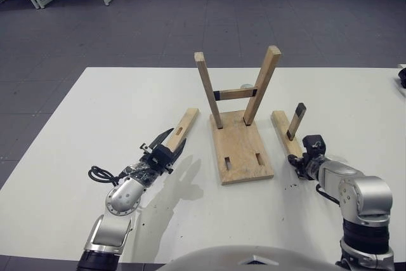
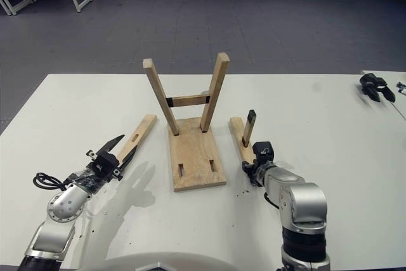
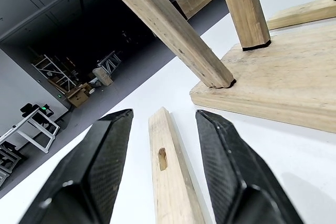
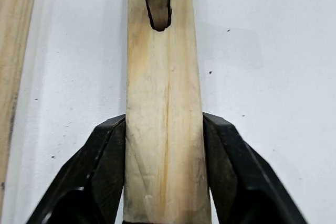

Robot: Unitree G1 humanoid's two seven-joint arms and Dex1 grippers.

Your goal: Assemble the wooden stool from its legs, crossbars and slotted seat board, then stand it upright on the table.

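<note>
Left eye view, stool roughly half built: seat board (image 1: 244, 150) lies flat on the bench (image 1: 114, 106), with two standing legs (image 1: 209, 90) plugged into its far slots and tied together by a fitted crossbar (image 1: 236, 94). The two near slots (image 1: 227, 164) on the board are empty. Left loose leg (image 1: 184, 128) lies flat on the bench just beside the board, on my left. My left gripper (image 3: 165, 119) has its fingers (image 3: 100, 171) open, held well above that leg, so no grip yet. Right loose leg (image 1: 283, 130) lies flat just to the right of the board, with the second crossbar (image 1: 295, 120) stuck upright in its mortise. My right gripper (image 4: 164, 129) has its fingers pressed against both sides of that leg near its end, closed on it. Done, as I judge it: one leg pair plus crossbar seated in the board, and the second crossbar started into one leg. Left to do: fit the left loose leg onto the free end of the second crossbar, seat that pair in the two near slots, then flip the whole stool so it stands on its legs. I'd call it about halfway. The mortise on the left loose leg faces up in the left wrist view, so my guess is it needs turning toward the crossbar before joining.
</note>
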